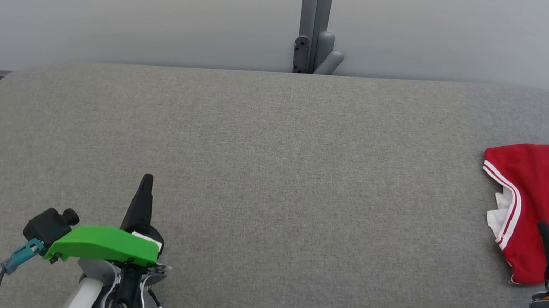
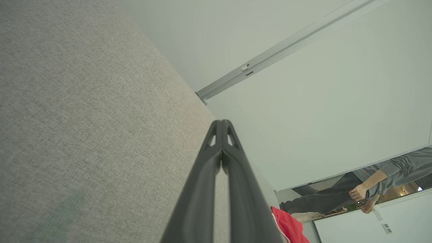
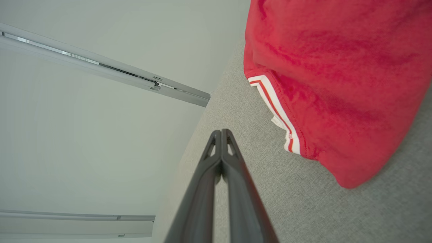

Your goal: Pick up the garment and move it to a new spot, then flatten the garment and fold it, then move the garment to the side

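The garment (image 1: 545,200) is red with white-and-red striped trim. It lies folded at the right edge of the grey padded table (image 1: 272,174); it also shows in the right wrist view (image 3: 337,77), and a corner of it in the left wrist view (image 2: 290,227). My right gripper (image 1: 541,226) is shut with nothing in it, its tip over the garment's near part in the head view; in the right wrist view (image 3: 221,131) the tip is beside the trim. My left gripper (image 1: 147,178) is held above the table's lower left, shut and empty, its tips (image 2: 221,122) pressed together.
A pale wall with a grey post (image 1: 314,24) stands behind the table's far edge. In the left wrist view, a person's arm and hand (image 2: 362,189) show past the table's end.
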Available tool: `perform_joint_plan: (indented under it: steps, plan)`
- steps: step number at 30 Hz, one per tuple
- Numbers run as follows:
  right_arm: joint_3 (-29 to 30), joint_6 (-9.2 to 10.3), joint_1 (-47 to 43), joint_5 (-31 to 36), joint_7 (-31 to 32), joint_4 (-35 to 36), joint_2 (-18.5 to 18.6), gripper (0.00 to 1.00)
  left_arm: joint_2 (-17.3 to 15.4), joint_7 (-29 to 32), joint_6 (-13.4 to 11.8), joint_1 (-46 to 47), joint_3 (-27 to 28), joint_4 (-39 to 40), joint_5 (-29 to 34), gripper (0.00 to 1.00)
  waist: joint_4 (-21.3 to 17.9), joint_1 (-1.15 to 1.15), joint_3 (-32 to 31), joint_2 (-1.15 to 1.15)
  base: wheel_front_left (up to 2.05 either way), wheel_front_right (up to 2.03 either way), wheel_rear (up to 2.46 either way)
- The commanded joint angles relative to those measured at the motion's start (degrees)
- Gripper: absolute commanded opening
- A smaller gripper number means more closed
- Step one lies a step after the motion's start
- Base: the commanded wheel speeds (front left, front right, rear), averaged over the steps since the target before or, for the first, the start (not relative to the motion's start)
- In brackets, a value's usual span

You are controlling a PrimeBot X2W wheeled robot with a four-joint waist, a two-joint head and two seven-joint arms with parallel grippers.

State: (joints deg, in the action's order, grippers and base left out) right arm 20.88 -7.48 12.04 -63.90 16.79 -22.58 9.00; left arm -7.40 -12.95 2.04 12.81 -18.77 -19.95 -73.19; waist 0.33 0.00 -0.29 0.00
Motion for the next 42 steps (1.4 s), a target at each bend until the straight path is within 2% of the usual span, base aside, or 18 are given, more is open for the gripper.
perform_joint_plan:
  steps: [1,42]
  plan:
    - [0.62,-0.03,1.73,-1.53,0.57,-0.11,0.7,0.0,0.15,-0.26,0.6,1.97,0.05,-0.05,-1.73,0.0,-0.01,0.0,0.07,0.0,0.0,0.0,0.0]
    - [6.89,-0.03,9.05,-20.23,8.48,-8.3,2.2,0.0,3.57,-1.79,4.45,8.42,-0.55,-6.24,-20.77,0.0,-0.31,0.0,1.94,0.0,0.0,0.0,0.0]
